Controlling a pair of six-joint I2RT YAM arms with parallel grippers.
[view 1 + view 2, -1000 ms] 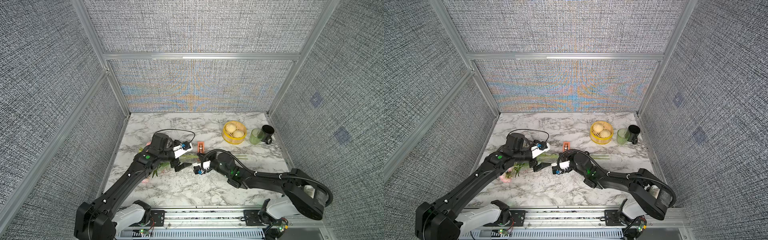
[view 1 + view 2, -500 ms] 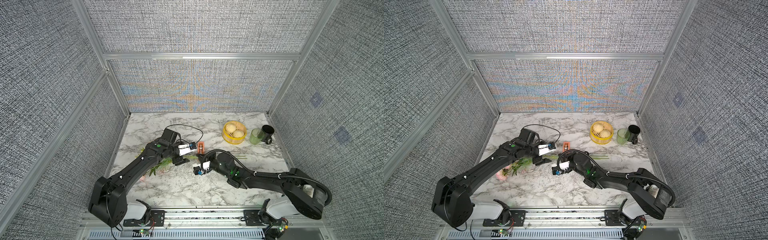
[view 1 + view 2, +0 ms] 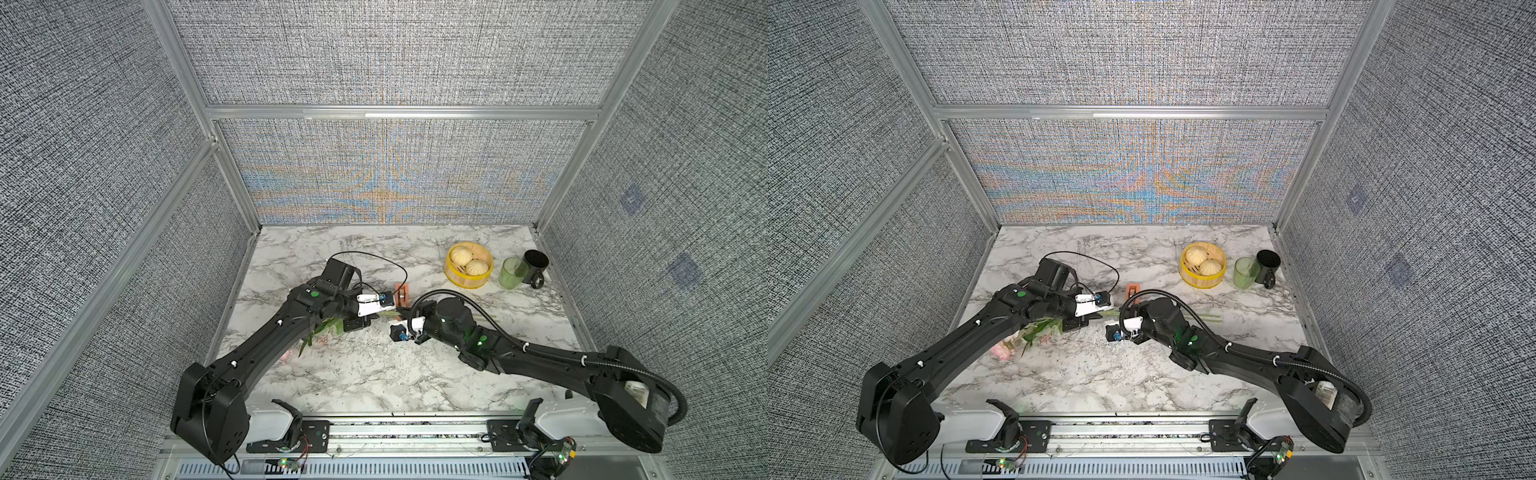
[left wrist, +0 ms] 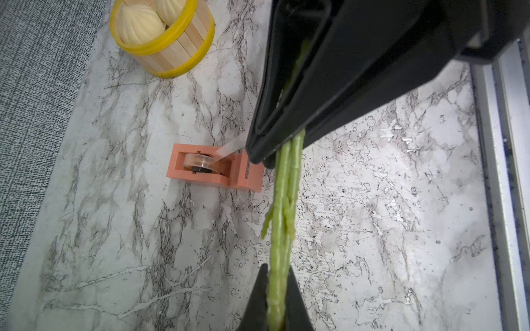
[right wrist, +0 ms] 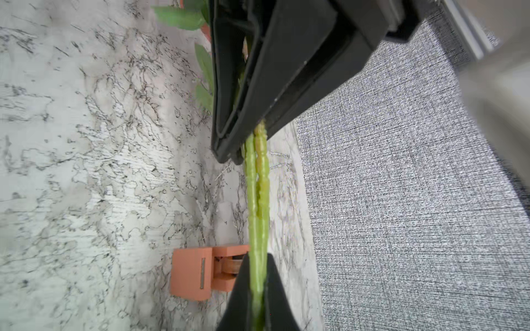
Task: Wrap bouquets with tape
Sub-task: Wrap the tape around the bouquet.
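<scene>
Both the left gripper (image 4: 274,282) and right gripper (image 5: 258,269) clench the long green bouquet stems (image 4: 284,186); best keep them bunched while easing them onto the loose strip of the salmon-orange tape dispenser (image 4: 213,179)

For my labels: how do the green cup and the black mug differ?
The green cup is see-through; the black mug is opaque. The black mug has a handle; the green cup has none. The green cup stands nearer the basket than the black mug. Both stand upright, side by side.
</scene>
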